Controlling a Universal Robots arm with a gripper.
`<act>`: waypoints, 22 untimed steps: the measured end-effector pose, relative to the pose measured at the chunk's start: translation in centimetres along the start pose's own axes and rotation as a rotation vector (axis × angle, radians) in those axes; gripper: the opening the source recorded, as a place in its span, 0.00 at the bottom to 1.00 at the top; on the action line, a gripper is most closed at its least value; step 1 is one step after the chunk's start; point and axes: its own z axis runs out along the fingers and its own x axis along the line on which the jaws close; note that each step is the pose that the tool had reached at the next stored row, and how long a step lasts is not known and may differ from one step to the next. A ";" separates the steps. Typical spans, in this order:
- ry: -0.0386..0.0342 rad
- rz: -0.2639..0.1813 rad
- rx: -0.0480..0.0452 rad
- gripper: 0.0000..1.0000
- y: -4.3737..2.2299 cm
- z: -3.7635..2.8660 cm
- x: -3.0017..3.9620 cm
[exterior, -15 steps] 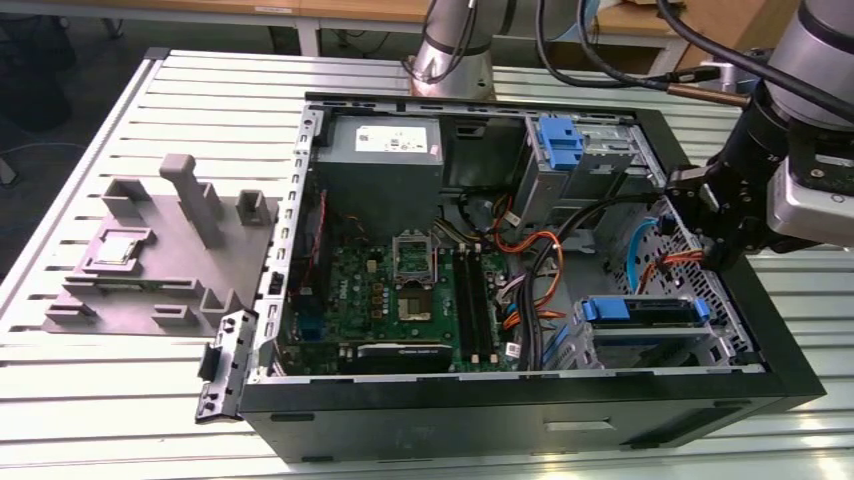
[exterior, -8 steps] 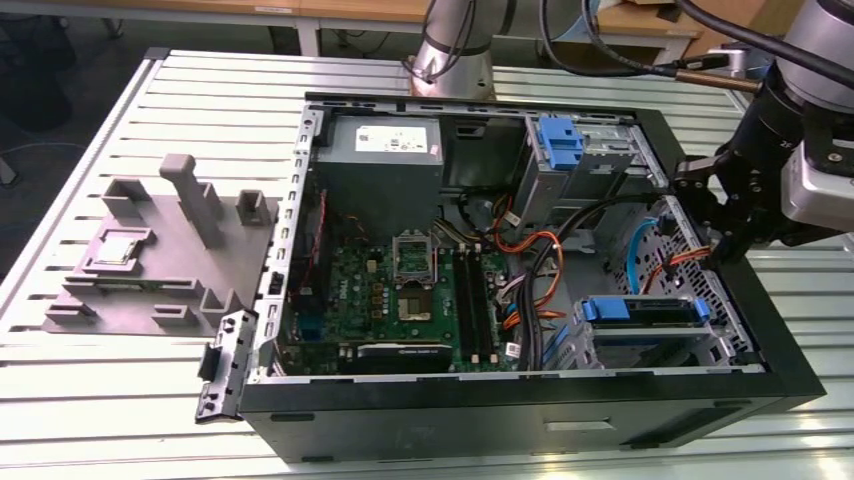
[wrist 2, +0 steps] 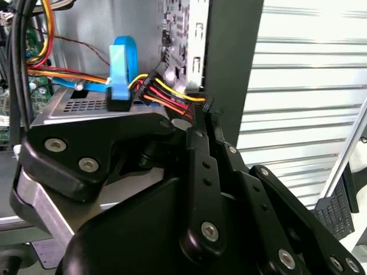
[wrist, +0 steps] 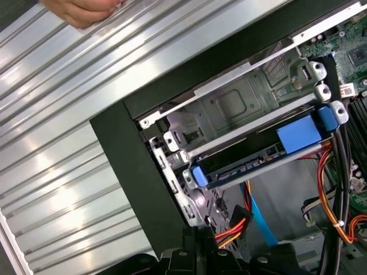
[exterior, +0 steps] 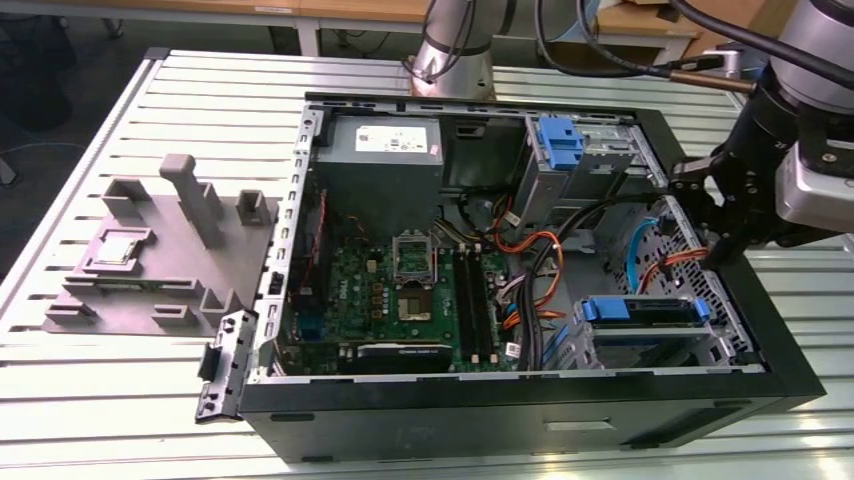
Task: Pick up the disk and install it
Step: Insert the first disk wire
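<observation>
The disk [exterior: 641, 312], a flat drive framed by a bright blue bracket, lies in the drive cage at the front corner of the open computer case [exterior: 787, 370], toward the exterior view's right. In the first wrist view the disk [wrist: 255, 162] sits level in the metal cage, with blue tabs at both ends. My gripper [exterior: 725, 256] hangs over the case's right wall, above and behind the disk and apart from it. Its fingers are closing on the orange, red and yellow cables, as seen in both wrist views [wrist 2: 202, 112] [wrist: 198, 239].
Orange, red and yellow cables [wrist: 235, 226] run below the disk's cage. A second blue bracket [exterior: 561, 140] sits in the upper bay beside the power supply [exterior: 387, 145]. A grey fixture block [exterior: 147, 260] stands at the exterior view's left. A person's hand [wrist: 86, 8] rests on the slatted table.
</observation>
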 end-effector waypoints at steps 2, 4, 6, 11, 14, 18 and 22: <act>0.0007 0.000 -0.0016 0.16 0.25 -0.10 -0.34; 0.0010 -0.001 -0.0022 0.16 0.28 -0.11 -0.37; 0.0012 -0.001 -0.0024 0.16 0.28 -0.11 -0.37; -0.0004 -0.001 -0.0032 0.16 -0.27 0.20 0.65; -0.0012 -0.006 -0.0022 0.16 -0.43 0.38 0.96; -0.0039 -0.028 0.0025 0.18 -0.61 0.67 1.30; -0.0033 -0.029 0.0012 0.24 -0.62 0.73 1.34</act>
